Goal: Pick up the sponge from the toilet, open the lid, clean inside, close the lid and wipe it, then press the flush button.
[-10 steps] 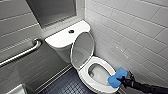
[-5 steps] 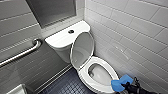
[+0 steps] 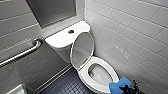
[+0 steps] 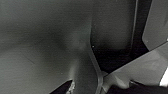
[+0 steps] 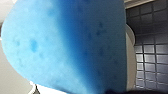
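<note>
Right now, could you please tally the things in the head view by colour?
White: 1, glossy white ceramic toilet
Blue: 1, bright blue rectangular sponge
Dark: 1, small dark round flush button
Silver: 1, long silver metal grab bar
Total: 4

Toilet bowl [image 3: 101, 75] unobstructed; lid [image 3: 82, 50] upright behind

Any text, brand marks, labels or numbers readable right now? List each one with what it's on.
None can be read.
toilet: plain white, no mark or brand visible.
flush button: dark, too small to tell whether it bears a symbol.
sponge: plain blue, no print.
wall tiles and grab bar: no signs or lettering.
</note>
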